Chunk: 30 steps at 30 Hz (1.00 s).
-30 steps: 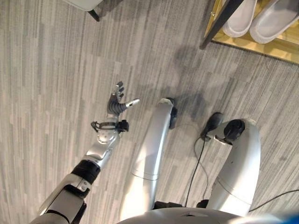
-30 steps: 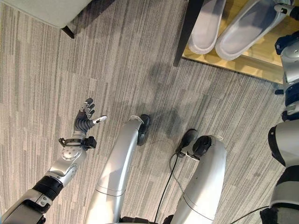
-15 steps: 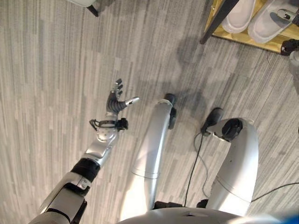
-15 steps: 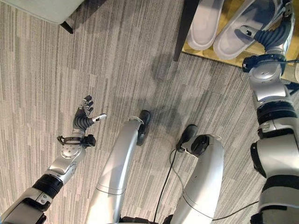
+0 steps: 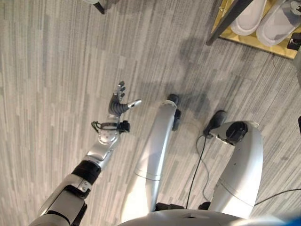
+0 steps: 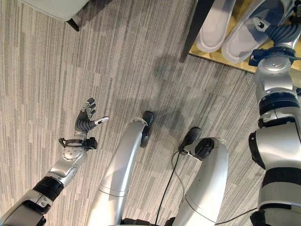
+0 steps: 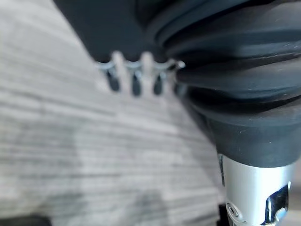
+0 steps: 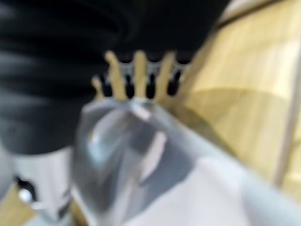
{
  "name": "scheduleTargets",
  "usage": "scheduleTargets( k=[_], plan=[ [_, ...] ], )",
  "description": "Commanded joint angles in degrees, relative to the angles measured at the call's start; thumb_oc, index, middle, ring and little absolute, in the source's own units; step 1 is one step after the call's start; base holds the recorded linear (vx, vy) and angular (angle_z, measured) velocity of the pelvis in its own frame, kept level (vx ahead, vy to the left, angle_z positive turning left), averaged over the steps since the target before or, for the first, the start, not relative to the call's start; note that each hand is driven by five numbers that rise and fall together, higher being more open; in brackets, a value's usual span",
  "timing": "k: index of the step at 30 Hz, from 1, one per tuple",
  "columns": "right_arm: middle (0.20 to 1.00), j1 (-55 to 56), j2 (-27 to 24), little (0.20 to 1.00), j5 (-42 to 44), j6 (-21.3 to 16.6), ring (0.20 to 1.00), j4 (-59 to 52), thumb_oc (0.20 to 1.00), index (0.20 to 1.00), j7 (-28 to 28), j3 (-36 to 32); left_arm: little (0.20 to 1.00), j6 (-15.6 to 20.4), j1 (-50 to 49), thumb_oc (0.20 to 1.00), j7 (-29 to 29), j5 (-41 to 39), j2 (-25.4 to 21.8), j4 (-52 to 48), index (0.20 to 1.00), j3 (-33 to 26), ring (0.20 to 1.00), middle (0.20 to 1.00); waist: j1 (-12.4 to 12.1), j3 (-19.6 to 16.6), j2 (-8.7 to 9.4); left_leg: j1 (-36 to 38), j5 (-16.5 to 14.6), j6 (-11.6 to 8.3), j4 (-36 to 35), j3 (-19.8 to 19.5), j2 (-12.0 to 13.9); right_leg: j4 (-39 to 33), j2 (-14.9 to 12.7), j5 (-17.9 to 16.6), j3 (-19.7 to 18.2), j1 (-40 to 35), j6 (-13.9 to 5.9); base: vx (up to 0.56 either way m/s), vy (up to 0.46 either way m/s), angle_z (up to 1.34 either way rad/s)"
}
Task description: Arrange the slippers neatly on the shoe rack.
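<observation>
No text, label, number or sign can be read in any view. The slippers (image 6: 235,33) and the rack (image 6: 244,63) carry no readable print.

Even, soft light spreads over the grey carpet (image 5: 56,70), bright enough to read every streak of its weave. A faint, blurry-edged shadow darkens the floor just before the shoe rack (image 6: 221,56), no hard outlines anywhere. Mild sheen glints off the left hand (image 6: 85,117). Both eye views are crisp. The wrist views are soft: the left one smears the floor past the fingers, and the right one blurs a pale slipper (image 8: 164,183) against warm yellow wood.
</observation>
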<state>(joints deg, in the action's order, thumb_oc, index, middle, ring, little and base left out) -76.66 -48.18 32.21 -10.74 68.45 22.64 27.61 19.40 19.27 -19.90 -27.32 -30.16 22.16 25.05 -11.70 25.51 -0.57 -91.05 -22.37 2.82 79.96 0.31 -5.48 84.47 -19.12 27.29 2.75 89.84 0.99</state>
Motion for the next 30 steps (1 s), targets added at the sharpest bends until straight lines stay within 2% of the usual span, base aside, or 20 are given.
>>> scheduleTargets(
  k=[1,10,13,17,18,19,22,23,27,28,29,30],
  plan=[
    [1.000,-1.70,-2.94,1.000,1.66,-2.54,1.000,-0.92,1.000,1.000,-0.98,3.77,1.000,2.29,-0.90,1.000,0.73,2.43,-1.08,-0.77,1.000,-0.99,1.000,1.000,0.03,-0.75,-1.11,1.10,-2.16,0.30,-4.79,-3.21,-0.06,-3.38,0.94,-2.94,-3.15,-4.21,-0.29,0.00,-0.005,0.08],
    [1.000,-3.68,-3.56,1.000,1.25,-2.22,1.000,0.84,1.000,1.000,-1.88,5.57,1.000,2.25,-0.59,1.000,1.59,3.15,-1.12,-0.46,1.000,0.49,1.000,1.000,-0.46,-1.17,-1.26,1.10,-1.72,0.11,-5.65,-3.51,-0.71,-3.53,0.60,-2.67,-2.82,-4.37,-0.32,0.00,-0.002,0.04],
    [1.000,-2.96,-3.74,1.000,0.42,-2.00,1.000,1.67,1.000,1.000,0.07,4.07,1.000,2.23,-0.71,1.000,1.00,3.32,-0.54,0.36,1.000,0.38,1.000,1.000,-0.18,-1.77,-1.23,1.10,-1.15,-0.03,-6.75,-3.50,-0.65,-4.22,0.83,-2.86,-2.54,-4.36,-0.40,-0.02,-0.003,0.09],
    [1.000,6.28,-2.86,1.000,-1.87,-1.97,1.000,-1.45,1.000,1.000,1.73,-2.87,1.000,2.32,-0.95,1.000,1.44,3.38,0.59,0.79,1.000,-1.59,1.000,1.000,0.98,-5.97,-0.75,1.10,-0.14,-0.29,-9.56,-3.32,0.53,-7.78,1.69,-3.23,-0.42,-5.30,-0.63,-0.03,0.005,0.01],
    [1.000,15.14,-1.01,1.000,-7.35,-2.01,1.000,-7.44,1.000,1.000,1.36,-5.44,1.000,2.57,-1.25,1.000,2.87,2.01,1.64,0.43,1.000,-4.07,1.000,1.000,1.95,-8.75,-0.62,3.23,1.49,-0.29,-14.17,-3.45,1.40,-13.08,2.05,-4.36,2.11,-8.46,-1.34,-0.08,0.004,-0.15],
    [1.000,15.65,-0.94,1.000,-7.54,-1.92,1.000,-7.79,1.000,1.000,1.50,-5.80,1.000,2.57,-1.38,1.000,2.93,1.97,1.51,0.40,1.000,-3.99,1.000,1.000,1.90,-8.63,-0.62,3.71,1.63,-0.30,-14.52,-3.54,1.39,-13.46,2.06,-4.51,2.27,-8.99,-1.33,-0.11,-0.026,-0.18],
    [1.000,26.68,3.18,1.000,-12.92,-2.02,1.000,-10.84,1.000,1.000,0.56,-10.24,1.000,2.86,-1.99,1.000,4.52,1.80,2.84,0.79,1.000,-5.01,1.000,1.000,3.06,-7.82,-0.23,12.40,3.59,-0.27,-22.10,-3.88,1.48,-20.90,2.67,-6.04,4.11,-17.26,-1.86,-0.13,-0.062,-0.03],
    [1.000,32.83,6.51,1.000,-16.21,-1.98,1.000,-12.95,1.000,1.000,0.38,-12.39,1.000,2.76,-2.28,1.000,5.44,2.29,3.78,1.42,1.000,-5.06,1.000,1.000,3.70,-7.52,-0.10,16.81,5.00,-0.23,-26.10,-4.20,1.47,-24.77,2.67,-7.23,4.98,-21.36,-2.35,-0.16,-0.076,0.06],
    [1.000,47.15,15.49,1.000,-19.51,-1.92,1.000,-16.11,1.000,1.000,-1.44,-15.76,1.000,2.03,-5.27,1.000,7.88,3.13,5.58,2.64,1.000,-4.78,1.000,1.000,4.38,-7.34,1.08,29.56,8.26,-0.55,-37.84,-5.40,1.54,-35.18,3.59,-10.75,7.63,-32.78,-3.92,-0.12,-0.124,0.12],
    [1.000,58.39,23.26,1.000,-22.93,-0.29,1.000,-14.19,1.000,1.000,-4.90,-13.98,1.000,0.33,-9.91,1.000,11.28,5.43,6.30,4.87,1.000,-2.45,1.000,1.000,4.70,-8.59,2.54,43.53,11.36,-1.17,-49.51,-6.46,2.05,-45.21,5.33,-12.65,10.36,-45.84,-4.45,-0.01,-0.291,0.07],
    [1.000,62.84,25.58,1.000,-24.16,0.33,1.000,-12.26,1.000,1.000,-6.55,-13.59,1.000,-0.45,-11.96,1.000,12.16,7.07,6.73,6.42,1.000,-1.81,1.000,1.000,4.93,-9.33,2.75,51.24,12.99,-1.53,-55.71,-7.24,2.58,-49.41,6.09,-13.33,11.50,-52.57,-4.58,0.05,-0.305,0.20],
    [1.000,64.70,26.34,1.000,-24.93,0.64,1.000,-11.14,1.000,1.000,-6.96,-13.49,1.000,-0.61,-12.76,1.000,12.35,7.34,6.92,7.16,1.000,-1.64,1.000,1.000,5.02,-9.56,2.71,54.28,13.81,-1.66,-58.01,-7.54,2.79,-50.72,6.40,-13.55,12.02,-55.17,-4.53,0.10,-0.275,0.20]
  ],
)
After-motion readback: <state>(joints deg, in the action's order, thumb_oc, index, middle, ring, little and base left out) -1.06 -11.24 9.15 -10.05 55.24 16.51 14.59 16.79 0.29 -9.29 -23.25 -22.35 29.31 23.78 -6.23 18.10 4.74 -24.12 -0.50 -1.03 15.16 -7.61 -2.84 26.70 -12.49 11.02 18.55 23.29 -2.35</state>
